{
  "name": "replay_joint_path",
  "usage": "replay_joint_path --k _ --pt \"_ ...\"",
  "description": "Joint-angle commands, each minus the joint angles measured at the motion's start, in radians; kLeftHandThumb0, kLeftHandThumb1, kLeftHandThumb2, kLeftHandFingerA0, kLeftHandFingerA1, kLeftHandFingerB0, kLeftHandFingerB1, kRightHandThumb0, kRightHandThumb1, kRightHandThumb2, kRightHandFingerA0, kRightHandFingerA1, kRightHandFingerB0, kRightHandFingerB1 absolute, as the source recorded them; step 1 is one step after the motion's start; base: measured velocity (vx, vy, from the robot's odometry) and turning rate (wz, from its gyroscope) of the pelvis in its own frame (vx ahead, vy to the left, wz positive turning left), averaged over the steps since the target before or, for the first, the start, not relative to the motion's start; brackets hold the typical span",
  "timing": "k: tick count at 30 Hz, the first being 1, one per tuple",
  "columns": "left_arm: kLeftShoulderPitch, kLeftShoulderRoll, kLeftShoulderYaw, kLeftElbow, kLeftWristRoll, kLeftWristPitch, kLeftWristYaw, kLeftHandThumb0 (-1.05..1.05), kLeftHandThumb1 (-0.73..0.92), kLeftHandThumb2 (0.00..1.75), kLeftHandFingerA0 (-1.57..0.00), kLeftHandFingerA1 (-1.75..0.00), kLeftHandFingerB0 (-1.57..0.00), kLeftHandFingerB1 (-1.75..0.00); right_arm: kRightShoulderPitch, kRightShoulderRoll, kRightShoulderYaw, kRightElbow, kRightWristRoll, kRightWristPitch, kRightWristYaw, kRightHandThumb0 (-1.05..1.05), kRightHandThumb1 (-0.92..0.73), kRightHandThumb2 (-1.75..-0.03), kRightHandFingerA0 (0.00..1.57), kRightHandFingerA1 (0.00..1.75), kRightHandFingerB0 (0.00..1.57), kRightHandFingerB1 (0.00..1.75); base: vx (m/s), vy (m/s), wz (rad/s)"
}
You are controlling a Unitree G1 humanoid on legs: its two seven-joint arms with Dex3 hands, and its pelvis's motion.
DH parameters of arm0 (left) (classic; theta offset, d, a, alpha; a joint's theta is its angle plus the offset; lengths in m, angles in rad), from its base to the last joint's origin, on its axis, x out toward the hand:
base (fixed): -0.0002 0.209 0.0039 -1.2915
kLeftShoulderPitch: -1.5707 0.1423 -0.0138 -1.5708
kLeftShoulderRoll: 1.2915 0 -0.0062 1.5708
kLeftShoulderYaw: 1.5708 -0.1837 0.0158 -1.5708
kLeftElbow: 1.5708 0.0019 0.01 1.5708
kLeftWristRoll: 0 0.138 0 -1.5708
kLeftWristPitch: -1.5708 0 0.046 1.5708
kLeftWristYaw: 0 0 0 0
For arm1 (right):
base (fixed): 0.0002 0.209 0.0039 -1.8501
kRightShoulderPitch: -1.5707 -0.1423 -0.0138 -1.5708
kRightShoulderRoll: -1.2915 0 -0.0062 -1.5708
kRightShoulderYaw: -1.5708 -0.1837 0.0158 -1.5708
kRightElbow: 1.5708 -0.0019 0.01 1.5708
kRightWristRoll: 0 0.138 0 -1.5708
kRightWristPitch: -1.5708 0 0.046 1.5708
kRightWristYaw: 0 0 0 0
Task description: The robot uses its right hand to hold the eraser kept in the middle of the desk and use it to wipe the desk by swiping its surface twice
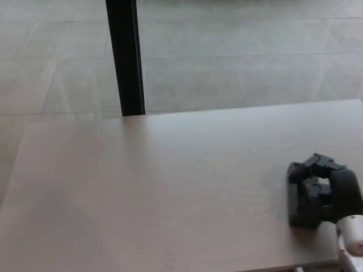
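Right hand (323, 190) low at right edge, black fingers curled around dark block, white wrist just behind. Left hand out of view.

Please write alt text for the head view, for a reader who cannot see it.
The robot's black right hand grips a dark eraser at the right side of a pale wooden desk. Behind the desk stands a black post on a grey tiled floor.

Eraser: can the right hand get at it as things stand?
Likely yes: the right hand already looks closed around a dark block, apparently the eraser, on the desk, with nothing else nearby.
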Motion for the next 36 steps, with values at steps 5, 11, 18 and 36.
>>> replay_joint_path --k 5,11,18,36 --pt "-0.001 0.024 -0.008 -0.006 -0.014 -0.019 -0.006 -0.55 0.74 0.62 -0.74 -0.65 -0.61 -0.54 0.161 0.226 0.144 0.001 -0.052 0.014 -0.01 -0.26 -0.45 -1.22 0.98 1.75 0.85 1.65 0.0 0.0 0.0" --pt "-0.013 0.027 -0.015 -0.002 -0.014 -0.007 0.003 -0.52 0.75 0.62 -0.74 -0.64 -0.6 -0.53 0.274 0.31 0.269 -0.068 -0.093 -0.05 -0.001 -0.29 -0.45 -1.25 1.01 1.75 0.84 1.62 0.0 0.0 0.0" --pt "-0.025 0.031 -0.019 0.0 -0.012 -0.013 0.011 -0.56 0.73 0.62 -0.74 -0.65 -0.62 -0.53 0.364 0.295 0.41 -0.175 -0.124 -0.028 0.061 -0.31 -0.44 -1.29 0.95 1.75 0.78 1.68 0.0 0.0 0.0" --pt "-0.027 0.039 -0.013 0.003 -0.02 -0.002 0.016 -0.54 0.74 0.62 -0.78 -0.67 -0.61 -0.53 0.253 0.119 0.235 -0.353 -0.047 0.122 0.129 -0.27 -0.5 -1.22 0.93 1.75 0.76 1.75 0.0 0.0 0.0"
